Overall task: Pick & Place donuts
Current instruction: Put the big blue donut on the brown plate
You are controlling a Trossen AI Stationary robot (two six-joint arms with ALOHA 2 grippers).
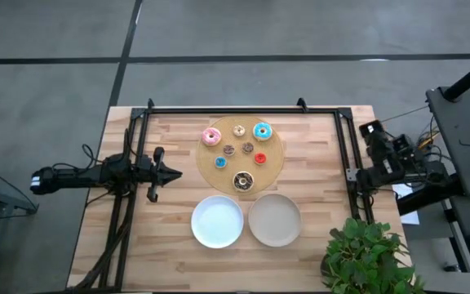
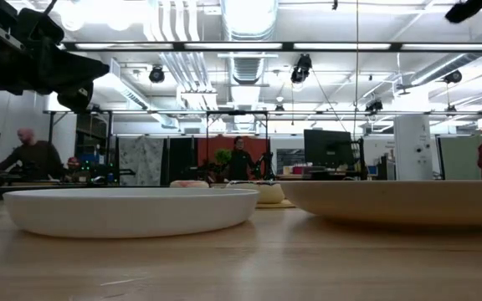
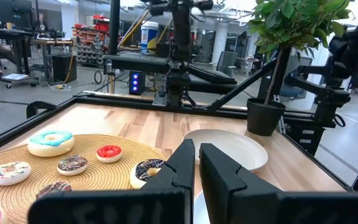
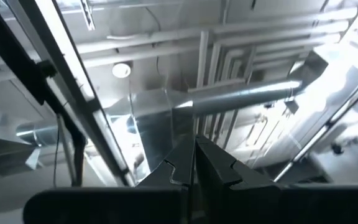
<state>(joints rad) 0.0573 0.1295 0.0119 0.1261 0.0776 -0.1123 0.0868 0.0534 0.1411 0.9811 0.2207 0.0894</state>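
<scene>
Several small toy donuts lie flat on a round tan board: pink, light blue, dark chocolate, and tiny tan, brown, red and blue ones. My left gripper hovers left of the board, pointing level at it. Its fingers are all but together and empty in the left wrist view, where the chocolate donut lies just ahead. My right gripper is shut and empty. It points up at the ceiling, at the table's right edge.
A white plate and a cream plate stand side by side near the front, below the board. A potted plant stands at the front right corner. A black frame runs along the far and side edges. People stand in the room beyond.
</scene>
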